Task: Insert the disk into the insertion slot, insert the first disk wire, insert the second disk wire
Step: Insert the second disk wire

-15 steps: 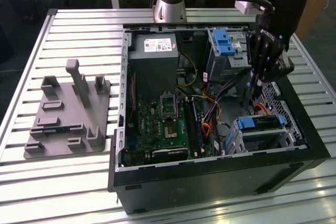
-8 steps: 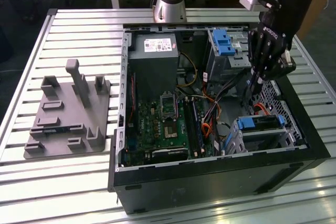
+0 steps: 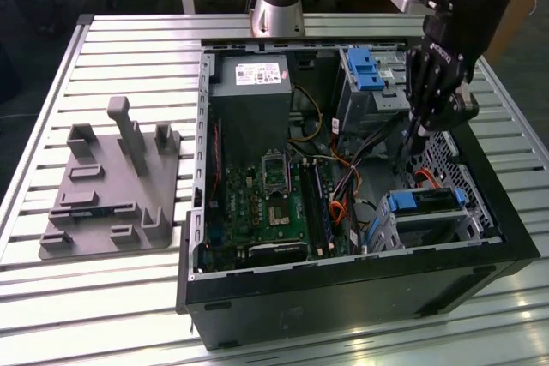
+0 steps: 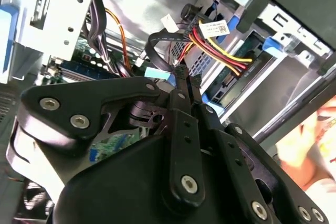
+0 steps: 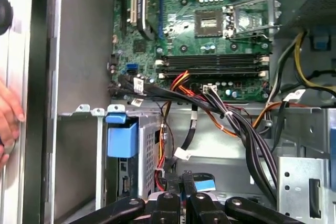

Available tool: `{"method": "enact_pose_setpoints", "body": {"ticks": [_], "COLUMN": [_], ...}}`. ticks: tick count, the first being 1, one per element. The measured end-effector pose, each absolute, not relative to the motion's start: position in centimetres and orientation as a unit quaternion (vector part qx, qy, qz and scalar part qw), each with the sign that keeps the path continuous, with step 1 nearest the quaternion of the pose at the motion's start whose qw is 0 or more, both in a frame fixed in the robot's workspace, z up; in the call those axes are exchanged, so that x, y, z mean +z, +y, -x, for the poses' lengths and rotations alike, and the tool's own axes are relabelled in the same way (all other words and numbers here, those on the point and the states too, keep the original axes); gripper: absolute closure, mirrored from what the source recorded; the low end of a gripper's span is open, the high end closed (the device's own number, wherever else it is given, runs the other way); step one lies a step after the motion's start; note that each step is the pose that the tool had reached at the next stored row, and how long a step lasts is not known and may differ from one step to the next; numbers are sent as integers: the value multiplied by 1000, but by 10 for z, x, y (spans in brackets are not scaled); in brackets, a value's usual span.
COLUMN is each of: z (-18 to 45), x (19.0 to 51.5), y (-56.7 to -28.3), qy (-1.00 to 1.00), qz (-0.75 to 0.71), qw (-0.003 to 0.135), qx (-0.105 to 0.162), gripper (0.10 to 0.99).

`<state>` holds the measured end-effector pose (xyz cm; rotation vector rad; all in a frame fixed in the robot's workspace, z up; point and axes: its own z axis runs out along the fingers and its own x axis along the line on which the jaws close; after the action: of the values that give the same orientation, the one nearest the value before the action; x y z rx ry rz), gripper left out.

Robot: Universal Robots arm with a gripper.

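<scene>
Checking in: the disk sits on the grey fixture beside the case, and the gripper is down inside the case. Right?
No. In the exterior view the disk sits in the insertion slot inside the case, not on the grey fixture. The gripper is down inside the case.

hand (image 5: 7, 121): cut by frame edge | disk (image 3: 426, 201): mostly hidden inside insertion slot (image 3: 433, 227)

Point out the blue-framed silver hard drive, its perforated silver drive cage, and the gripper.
Blue-framed silver-grey disk (image 3: 429, 201): exterior view, middle of its top edge.
Perforated silver sheet-metal insertion slot (image 3: 429, 227): exterior view, side wall.
Black gripper (image 3: 413, 145): exterior view, between fingertips.
</scene>
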<state>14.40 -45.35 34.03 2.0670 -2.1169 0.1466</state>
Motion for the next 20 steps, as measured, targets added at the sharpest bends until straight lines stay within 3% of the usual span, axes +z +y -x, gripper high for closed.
{"method": "enact_pose_setpoints", "body": {"ticks": [8, 15, 20], "z": [-144, -144, -144], "x": [340, 341, 350], "y": [-458, -465, -474], "qy": [-730, -731, -731], "qz": [-677, -681, -681], "qw": [85, 46, 40], "qx": [40, 3, -3], "gripper": [937, 937, 937]}}
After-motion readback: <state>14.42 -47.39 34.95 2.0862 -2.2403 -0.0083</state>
